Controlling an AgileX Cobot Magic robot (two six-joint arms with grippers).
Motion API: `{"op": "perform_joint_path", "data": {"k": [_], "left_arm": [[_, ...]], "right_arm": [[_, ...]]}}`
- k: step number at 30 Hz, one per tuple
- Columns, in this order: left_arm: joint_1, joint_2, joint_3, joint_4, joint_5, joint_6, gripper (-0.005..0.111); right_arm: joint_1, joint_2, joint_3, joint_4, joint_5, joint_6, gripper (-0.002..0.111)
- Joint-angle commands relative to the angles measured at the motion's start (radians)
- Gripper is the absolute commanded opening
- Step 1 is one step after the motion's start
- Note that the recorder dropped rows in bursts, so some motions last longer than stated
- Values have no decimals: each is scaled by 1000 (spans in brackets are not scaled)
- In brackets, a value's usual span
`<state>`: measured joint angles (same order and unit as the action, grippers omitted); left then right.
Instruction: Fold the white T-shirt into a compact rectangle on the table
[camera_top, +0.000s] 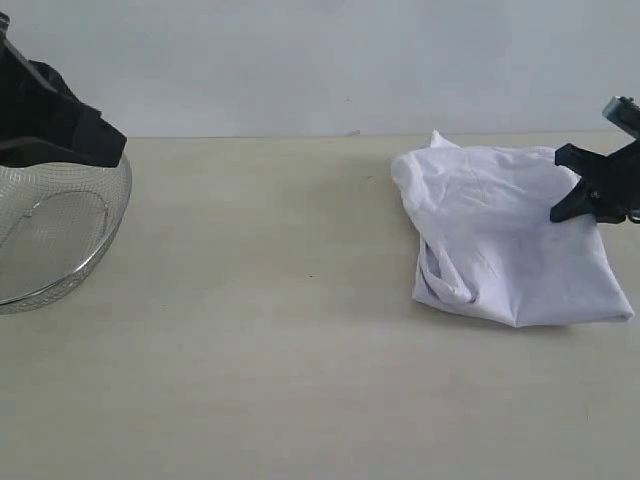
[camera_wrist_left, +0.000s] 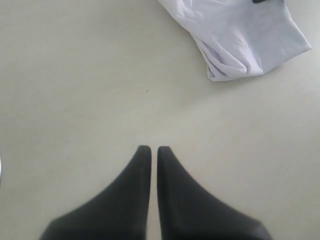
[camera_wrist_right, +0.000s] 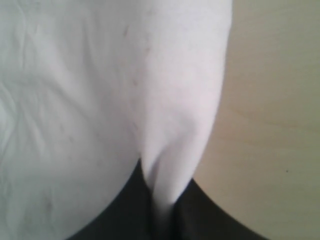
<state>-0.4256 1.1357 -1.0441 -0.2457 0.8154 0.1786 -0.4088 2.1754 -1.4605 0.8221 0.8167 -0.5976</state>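
Your right gripper (camera_wrist_right: 162, 207) is pinching a fold of the white T-shirt (camera_top: 500, 240), which is lying bunched up on the right side of the table (camera_top: 280, 350). Your left gripper (camera_wrist_left: 150, 150) is hanging by the mesh basket (camera_top: 50, 230), jaws closed on nothing.

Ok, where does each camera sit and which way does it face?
Exterior view: off the arms, facing across the table toward a wall; basket left, T-shirt right; right gripper and left arm show.
Left wrist view: left arm, facing down past the shut left gripper at the table, T-shirt beyond.
Right wrist view: right arm, close over the T-shirt, its gripper pinching a fold.
Shared: all three show the T-shirt and table.
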Motion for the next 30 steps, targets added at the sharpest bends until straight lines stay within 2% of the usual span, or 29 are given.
{"op": "perform_joint_path", "data": {"k": [1, 10, 12, 14, 18, 20, 30], "left_arm": [[-5, -7, 3, -8, -5, -10, 5], [-5, -7, 3, -8, -7, -11, 5], [-5, -7, 3, -8, -9, -11, 5], [-5, -7, 3, -8, -9, -11, 5], [-5, -7, 3, -12, -9, -11, 5], [-5, -7, 3, -12, -9, -11, 5], [-5, -7, 3, -18, -9, -11, 5]], "right_arm": [[-17, 12, -8, -3, -42, 12, 0], [-17, 25, -8, 4, -95, 50, 0], [-17, 25, -8, 4, -95, 50, 3], [-17, 25, -8, 4, -95, 48, 17], [-17, 25, -8, 4, -88, 46, 62], [-17, 24, -8, 4, -92, 46, 77], [-17, -54, -8, -109, -94, 92, 77]]}}
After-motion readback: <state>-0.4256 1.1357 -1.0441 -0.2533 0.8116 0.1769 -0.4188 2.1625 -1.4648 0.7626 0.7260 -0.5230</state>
